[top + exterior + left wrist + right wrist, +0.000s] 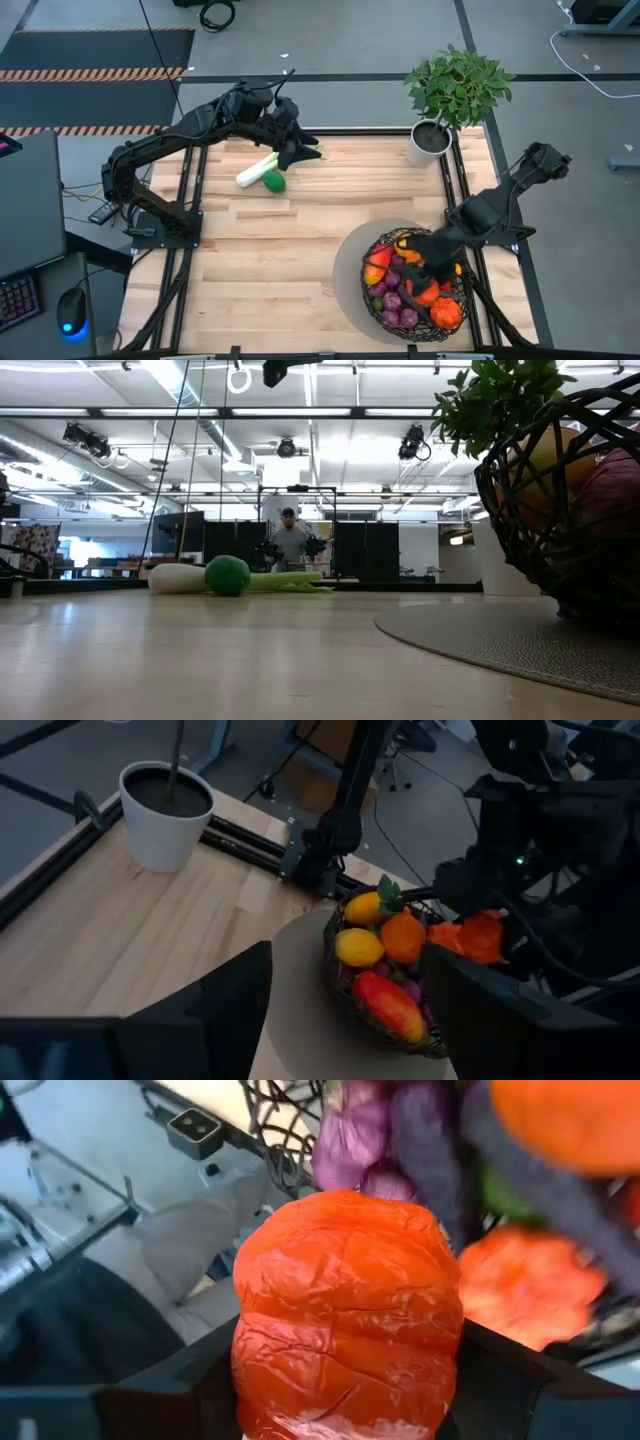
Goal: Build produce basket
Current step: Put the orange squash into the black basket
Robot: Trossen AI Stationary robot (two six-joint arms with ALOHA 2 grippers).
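Observation:
The dark wire basket (415, 285) stands on a round grey mat near the table's right near corner, heaped with toy produce (385, 955). My right gripper (428, 268) is over the basket, shut on an orange-red pepper (345, 1310). A green-white leek (258, 170) and a green lime (273, 181) lie side by side on the wood at the far left, also seen in the low view (228, 575). My left gripper (298, 150) hovers above the leek's green end, open (345, 1010) and holding nothing. My right gripper pinches the orange-red pepper between its two fingers (190, 1380), one on each flank of the pepper's lower body (270, 1370). The fingers come from above, slanting down over the basket. The pepper sits above the other produce; whether it rests on any, I cannot tell.
A white pot (428, 140) with a leafy plant stands at the far right corner. The grey mat (350, 255) reaches beyond the basket toward the table's middle. Bare wood (260, 260) lies between leek and basket. A person (289, 538) stands far behind the table.

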